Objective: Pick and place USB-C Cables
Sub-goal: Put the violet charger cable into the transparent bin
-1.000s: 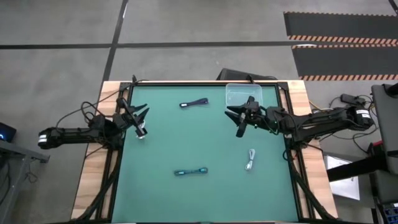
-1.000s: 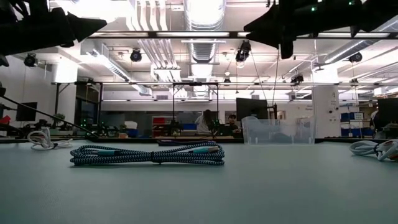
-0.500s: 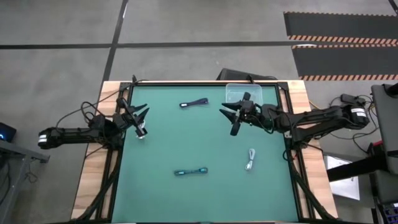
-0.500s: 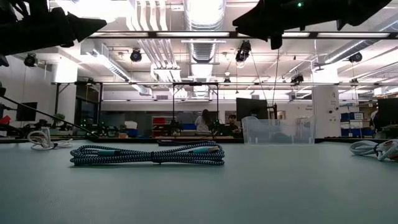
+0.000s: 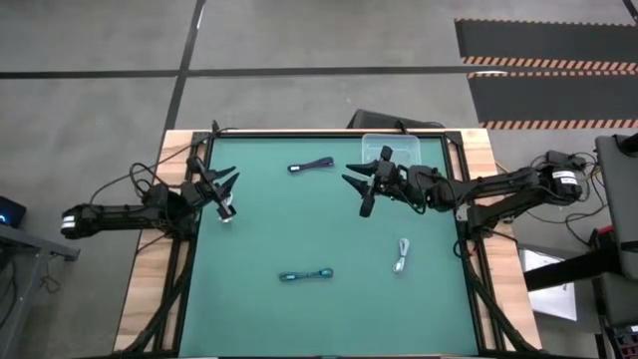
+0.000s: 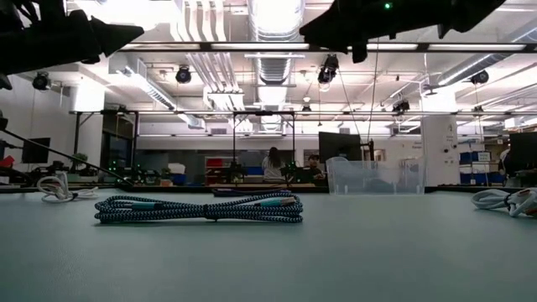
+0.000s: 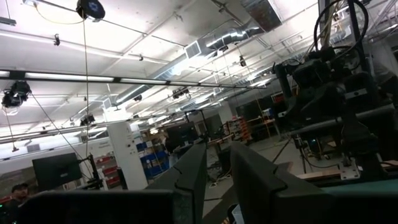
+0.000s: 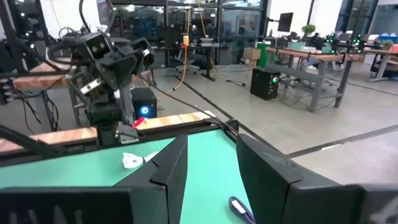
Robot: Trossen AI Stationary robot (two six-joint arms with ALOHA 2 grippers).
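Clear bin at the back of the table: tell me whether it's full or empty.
Empty. The clear bin shows only the mat through it from above, and all four cables lie outside it; the low view shows nothing inside either.

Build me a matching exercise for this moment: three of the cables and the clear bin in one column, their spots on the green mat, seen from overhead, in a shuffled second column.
Things:
1. dark navy cable
2. teal cable
3. white cable
4. clear bin

Places, by the high view:
A. far right corner of the mat, beside the right gripper
B. near half, about mid-width
C. far side, left of the bin
D. right half, nearer than the right arm

Pairs: 1-C, 2-B, 3-D, 4-A
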